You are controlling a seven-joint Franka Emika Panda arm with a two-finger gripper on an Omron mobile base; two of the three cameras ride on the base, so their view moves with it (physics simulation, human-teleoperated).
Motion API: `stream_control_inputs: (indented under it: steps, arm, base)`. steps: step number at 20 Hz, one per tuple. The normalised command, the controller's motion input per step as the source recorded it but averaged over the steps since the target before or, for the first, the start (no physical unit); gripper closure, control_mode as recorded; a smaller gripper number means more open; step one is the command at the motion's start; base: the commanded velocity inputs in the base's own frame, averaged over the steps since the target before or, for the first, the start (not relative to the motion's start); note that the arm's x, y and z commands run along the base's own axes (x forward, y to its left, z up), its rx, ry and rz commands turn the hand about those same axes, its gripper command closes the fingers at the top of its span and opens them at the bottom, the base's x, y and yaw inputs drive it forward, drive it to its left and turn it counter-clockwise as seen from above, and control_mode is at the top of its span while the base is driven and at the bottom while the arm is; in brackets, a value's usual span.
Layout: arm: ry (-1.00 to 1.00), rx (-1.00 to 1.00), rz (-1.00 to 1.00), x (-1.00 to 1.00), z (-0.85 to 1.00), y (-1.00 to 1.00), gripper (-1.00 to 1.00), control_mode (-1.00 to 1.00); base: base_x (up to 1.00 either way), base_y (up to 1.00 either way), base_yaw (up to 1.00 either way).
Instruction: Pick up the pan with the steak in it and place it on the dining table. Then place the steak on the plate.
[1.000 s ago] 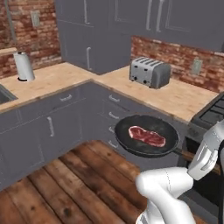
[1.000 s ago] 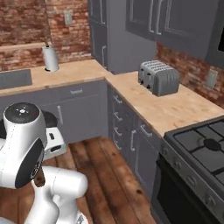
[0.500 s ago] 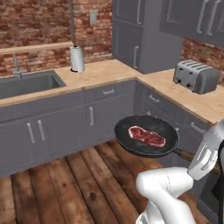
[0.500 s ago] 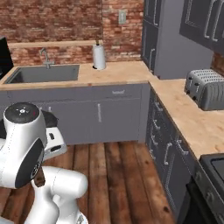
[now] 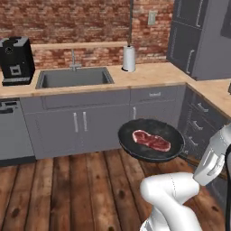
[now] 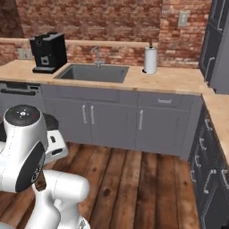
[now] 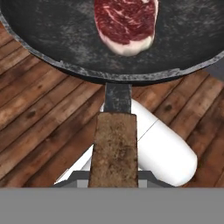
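The base has swung from the toaster corner toward the sink (image 5: 74, 77); the jaws stay clamped on the pan (image 5: 151, 140) handle, steak (image 5: 151, 140) aboard, so the carry continues.

We see the pan (image 5: 151, 140) black with a speckled grey sheen inside, its handle (image 7: 114, 151) mottled brown wood. The steak (image 7: 126, 24) is deep red with pale pink-white marbling and a whitish fat edge. Floor (image 5: 67, 189) is dark reddish-brown planks with knots. Cabinets (image 6: 112, 118) are flat grey, countertop (image 6: 170, 80) light tan wood, wall (image 5: 67, 20) red-brown brick. Coffee machine (image 6: 47, 51) black, paper towel roll (image 5: 129, 58) white, sink (image 5: 74, 77) grey.
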Motion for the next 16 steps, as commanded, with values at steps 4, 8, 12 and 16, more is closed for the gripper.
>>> stream_control_inputs:
  steps: [4,8,12,16]
  arm:
    - [0.0,0.0,0.0,0.0,0.0,0.0,1.0,1.0]
    - [0.0,0.0,0.0,0.0,0.0,0.0,1.0,1.0]
    - [0.0,0.0,0.0,0.0,0.0,0.0,1.0,1.0]
    - [0.0,0.0,0.0,0.0,0.0,0.0,1.0,1.0]
  base:
    - [-0.12,0.0,0.47]
    - [-0.06,-0.02,0.04]
    - [0.38,-0.04,0.0]
    - [0.91,-0.11,0.0]
